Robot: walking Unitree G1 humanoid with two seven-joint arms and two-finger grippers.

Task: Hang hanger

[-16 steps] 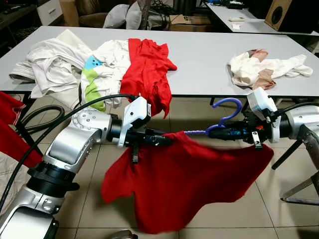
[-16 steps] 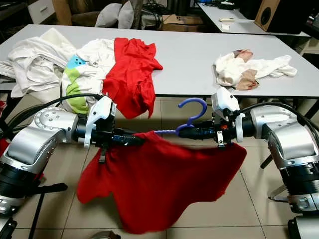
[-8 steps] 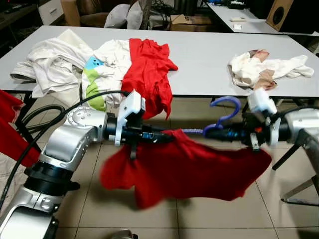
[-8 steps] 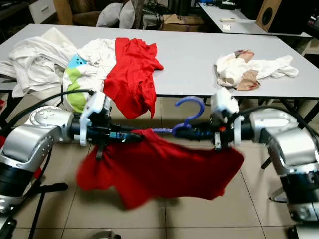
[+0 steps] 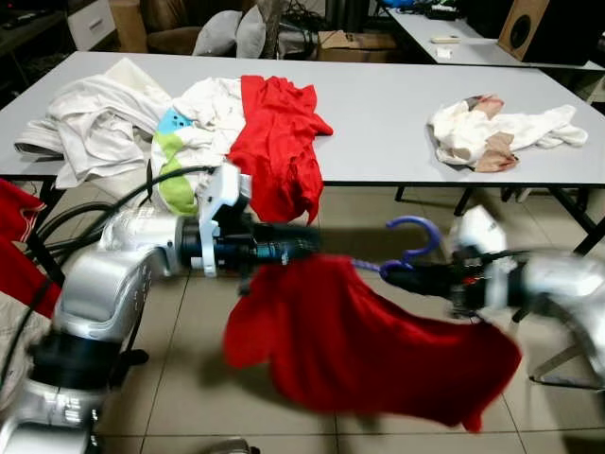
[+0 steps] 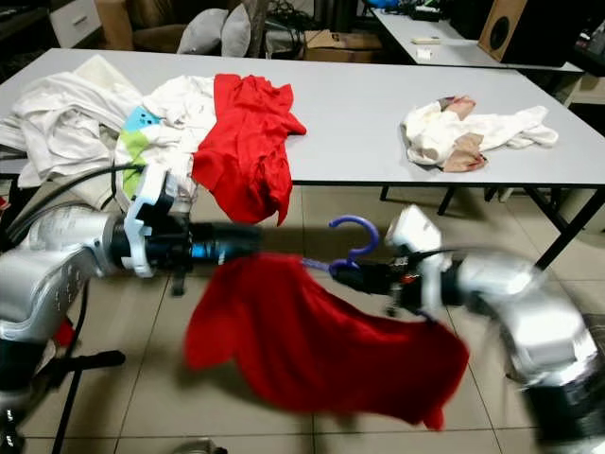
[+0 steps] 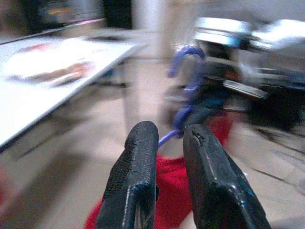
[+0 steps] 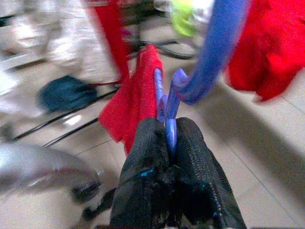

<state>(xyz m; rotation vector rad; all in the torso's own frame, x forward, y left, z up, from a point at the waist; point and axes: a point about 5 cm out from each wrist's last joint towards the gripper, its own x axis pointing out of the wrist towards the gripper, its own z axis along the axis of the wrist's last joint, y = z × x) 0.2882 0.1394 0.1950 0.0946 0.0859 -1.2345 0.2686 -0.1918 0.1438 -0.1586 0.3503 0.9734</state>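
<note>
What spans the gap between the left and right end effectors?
The blue hanger, carrying the red garment, runs from the left end effector to the right end effector, in both eye views.

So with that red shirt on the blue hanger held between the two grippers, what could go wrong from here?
The right gripper pinches only the blue hanger by its thin neck, so the hanger could twist or slip. The red shirt sags off one side, with the left gripper at its upper edge; it may slide off. Its hem hangs low toward the floor and could drag.
</note>
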